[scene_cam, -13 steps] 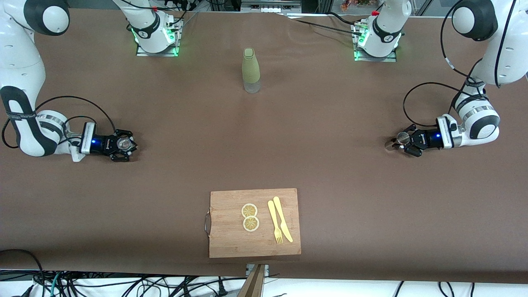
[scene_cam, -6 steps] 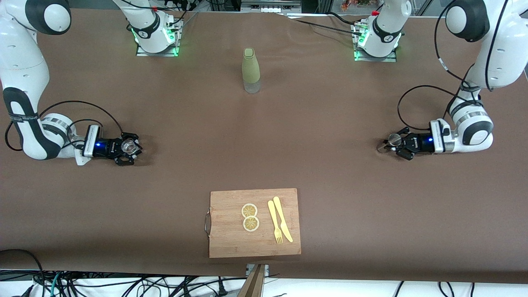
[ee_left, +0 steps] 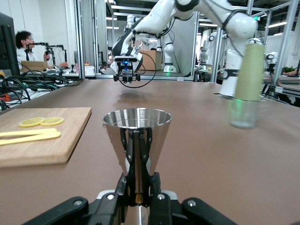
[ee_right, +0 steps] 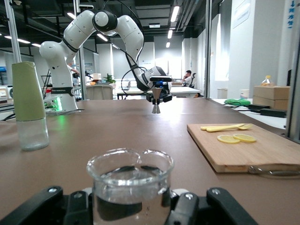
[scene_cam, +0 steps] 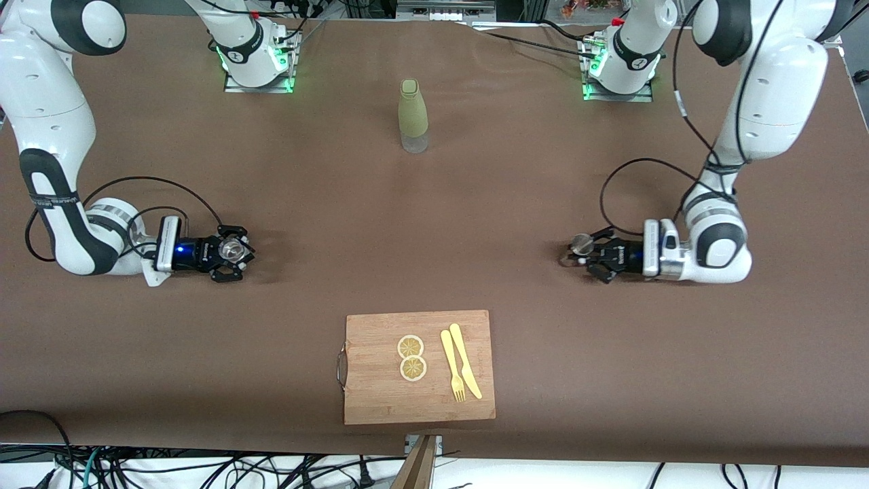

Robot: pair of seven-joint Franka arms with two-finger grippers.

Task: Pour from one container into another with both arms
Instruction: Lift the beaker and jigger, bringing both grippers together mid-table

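Your left end effector (scene_cam: pixel 577 252) is clamped on a metal cup (ee_left: pixel 136 137); your right end effector (scene_cam: pixel 234 252) is clamped on a glass beaker (ee_right: pixel 130 185), both over the tabletop (scene_cam: pixel 434 224).

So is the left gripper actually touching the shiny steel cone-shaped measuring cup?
Touching. In the left wrist view the left gripper has its fingers shut on the narrow lower part of the steel cone-shaped measuring cup, holding it upright.

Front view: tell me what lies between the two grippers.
Nothing: in the front view only bare brown table runs between the right gripper and the left gripper; the bottle and cutting board sit off that line.
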